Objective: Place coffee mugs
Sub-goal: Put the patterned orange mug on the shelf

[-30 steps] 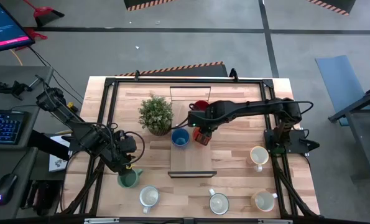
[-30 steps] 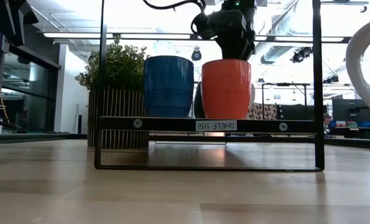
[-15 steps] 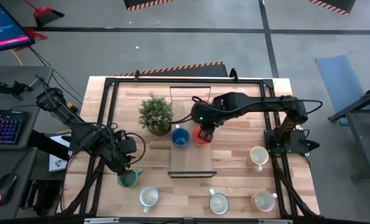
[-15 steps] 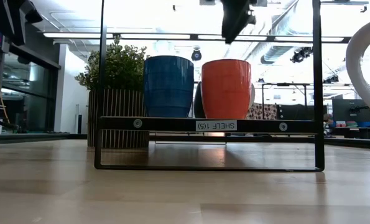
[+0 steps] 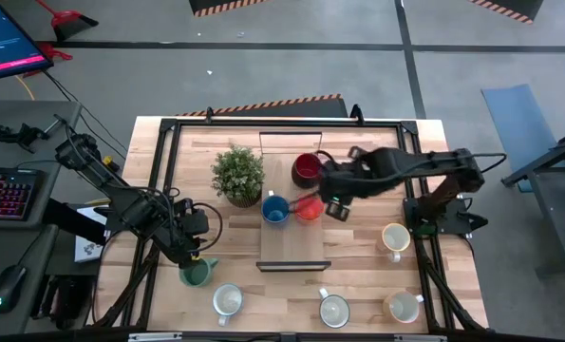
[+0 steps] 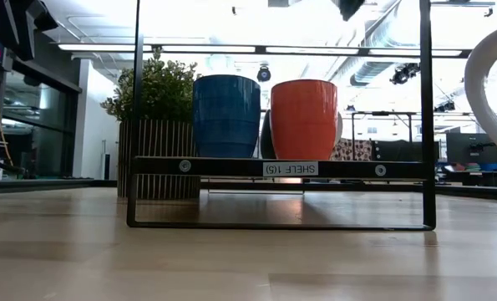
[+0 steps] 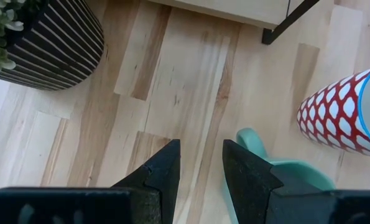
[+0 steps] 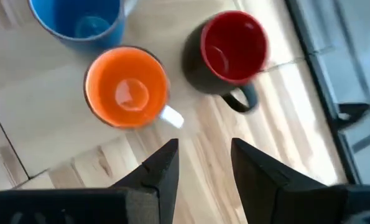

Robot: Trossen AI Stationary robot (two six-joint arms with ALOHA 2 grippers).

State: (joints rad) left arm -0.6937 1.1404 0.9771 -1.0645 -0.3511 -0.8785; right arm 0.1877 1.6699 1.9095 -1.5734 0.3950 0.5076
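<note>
Now, right end effector (image 5: 333,203): fingers apart, empty, beside orange mug (image 5: 307,209) on shelf (image 5: 291,249).
Left end effector (image 7: 199,163): parted, empty, above teal mug (image 5: 196,274).
My worry: swinging right could clip the mug handle.

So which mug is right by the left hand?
The teal green mug, at the table's front left. The left hand is at it; the other mugs stand farther off.

- Table (image 5: 358,247): pale wood planks, visible grain, smooth satin finish
- Shelf frame (image 6: 281,167): thin black metal, matt
- Orange mug (image 8: 126,87) and blue mug (image 8: 79,18): glossy glazed ceramic
- Dark red mug (image 8: 233,46): glossy red inside
- Plant pot (image 7: 48,43): dark, ribbed surface
- Left gripper (image 7: 200,168) fingers: matt black, plastic-looking
</note>
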